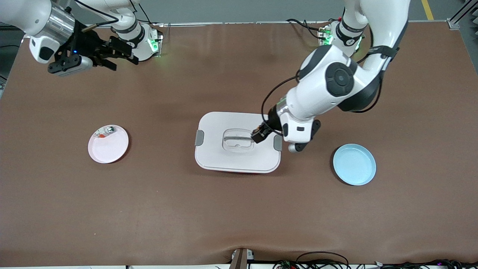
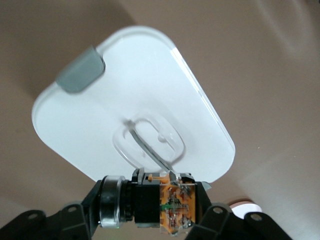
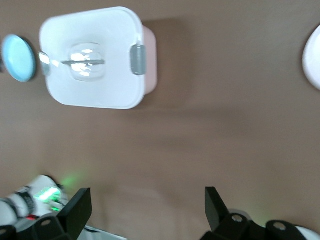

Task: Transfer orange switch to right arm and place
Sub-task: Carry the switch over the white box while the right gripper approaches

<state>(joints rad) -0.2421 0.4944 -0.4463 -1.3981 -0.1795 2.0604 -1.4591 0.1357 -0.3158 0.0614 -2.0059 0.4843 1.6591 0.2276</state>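
Left gripper [image 2: 160,212] is clamped on the orange switch [image 2: 161,205], holding it over the white lidded box [image 1: 238,142] at the middle of the bench [image 1: 239,209]. In the left wrist view the part sits crosswise between the jaws: silver ring at one end, black body, orange-tan section with exposed contacts at the other. It hangs above the recessed handle [image 2: 150,141] of the lid and appears clear of it, though contact cannot be ruled out from the front view.

Right gripper [image 1: 112,56] waits up in the air near its own base, fingers spread wide and holding nothing.

Toward the right arm's end of the bench lies a pink plate [image 1: 108,144] carrying a small silver-and-green piece [image 1: 106,130]. A blue plate [image 1: 354,164], bare, lies toward the left arm's end.

Judgement: the handover has not started. To do it well, the left arm should lift the switch clear of the box and present it with one end protruding. The right gripper should approach with jaws wide, close on the exposed black body, and be seen to hold firmly before the left releases. The part is tiny, so misalignment or early release risks a drop
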